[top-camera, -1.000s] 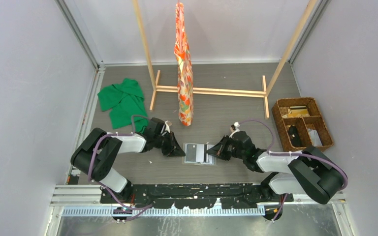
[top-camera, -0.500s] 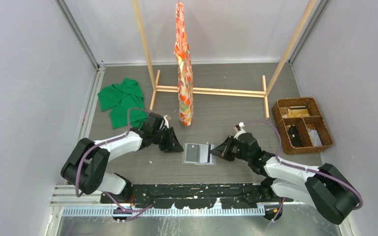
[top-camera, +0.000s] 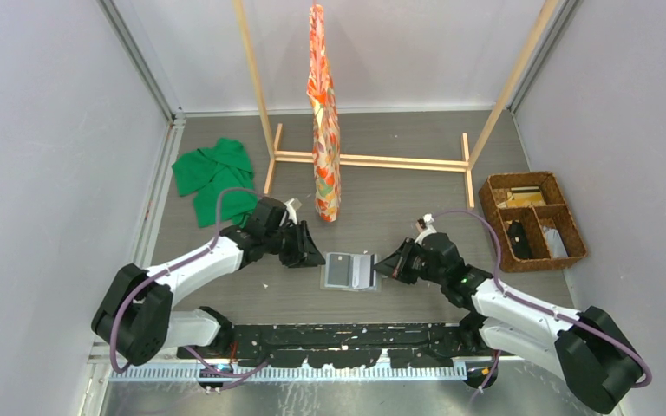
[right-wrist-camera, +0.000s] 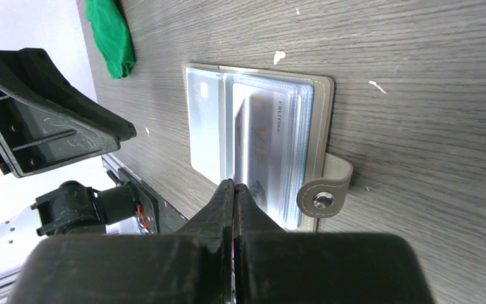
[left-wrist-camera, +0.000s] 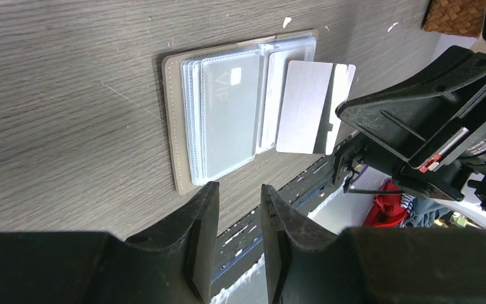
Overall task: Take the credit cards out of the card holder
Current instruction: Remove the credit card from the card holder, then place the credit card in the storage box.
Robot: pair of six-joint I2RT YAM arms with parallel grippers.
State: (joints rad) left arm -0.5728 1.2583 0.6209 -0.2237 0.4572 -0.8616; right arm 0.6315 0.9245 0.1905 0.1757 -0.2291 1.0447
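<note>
Card holder lies open and flat on the worktop, close to the near edge and roughly midway between the left and right edges. Its clear sleeves are fanned out. The snap tab sticks out on its right side.

Right gripper: jaws pressed together at the holder's right side. A silvery card sits partly out of its sleeve and tilts up over the holder's right half toward those jaws. I read it as pinched by its outer edge, though the contact itself is hard to make out.

Left gripper: jaws a narrow way apart with nothing between them. It hangs just off the holder's left edge and is not touching it, as far as I can tell.

Step in hand, my judgement: drawing a card out to the right. A second card, marked VIP, sits in the left sleeves, so I put the job at an early stage.

Next move calls for a flat, straight pull rightward so the card clears its sleeve without lifting the holder. Nothing pins the holder. If it drags along, I'd want the left jaws down on its left half first. Then I'd set the card on bare worktop and go back for the rest.
</note>
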